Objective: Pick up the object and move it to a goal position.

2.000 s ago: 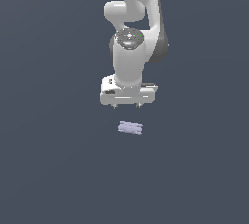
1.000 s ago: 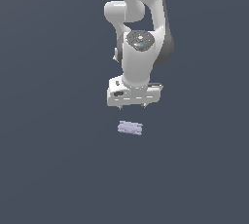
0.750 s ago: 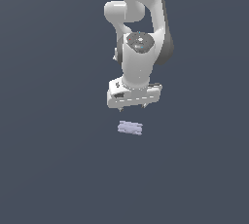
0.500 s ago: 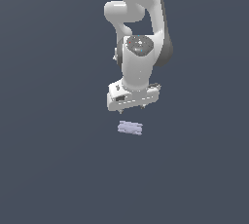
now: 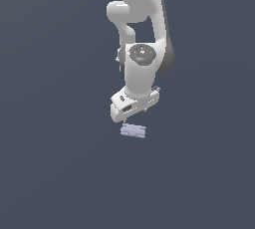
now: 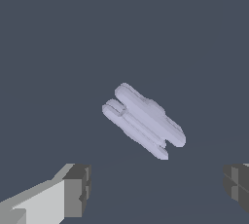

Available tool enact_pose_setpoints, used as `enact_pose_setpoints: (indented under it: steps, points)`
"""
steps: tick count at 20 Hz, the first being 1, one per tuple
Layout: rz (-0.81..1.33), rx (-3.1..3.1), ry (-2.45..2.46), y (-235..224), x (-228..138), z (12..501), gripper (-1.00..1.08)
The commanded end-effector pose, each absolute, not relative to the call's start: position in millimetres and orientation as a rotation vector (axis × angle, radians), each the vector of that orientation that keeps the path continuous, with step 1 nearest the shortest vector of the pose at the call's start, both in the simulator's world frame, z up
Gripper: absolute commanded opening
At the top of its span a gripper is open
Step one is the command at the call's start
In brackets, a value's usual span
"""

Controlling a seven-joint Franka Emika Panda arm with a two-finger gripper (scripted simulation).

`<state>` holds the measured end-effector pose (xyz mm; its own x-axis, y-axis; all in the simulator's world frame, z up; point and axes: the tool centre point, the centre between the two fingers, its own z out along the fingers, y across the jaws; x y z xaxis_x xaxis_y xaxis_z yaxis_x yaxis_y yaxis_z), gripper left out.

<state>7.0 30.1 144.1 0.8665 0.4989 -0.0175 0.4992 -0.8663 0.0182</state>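
Nothing's grabbed yet. The gripper (image 6: 155, 189) hangs with its jaws spread wide, and the object (image 6: 143, 120) lies on the floor ahead of them, roughly centred between the fingers, not touched. Descent, pinch, lift and carrying to the goal all remain.

We see the object (image 5: 133, 131) lying flat on the plain dark grey surface, a small pale lavender-grey piece, elongated, with rounded lobes along its sides. In the wrist view (image 6: 144, 120) we make out two parallel ridges running its length. Nothing touches it.
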Motion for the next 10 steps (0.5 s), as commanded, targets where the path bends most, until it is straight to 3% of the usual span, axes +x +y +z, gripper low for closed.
enact_pose_setpoints:
  steps: [1,10]
  points:
    - [-0.02,2.984,0.911,30,8,139,1.0]
    - [-0.022,2.854,1.27,29,13,121,1.0]
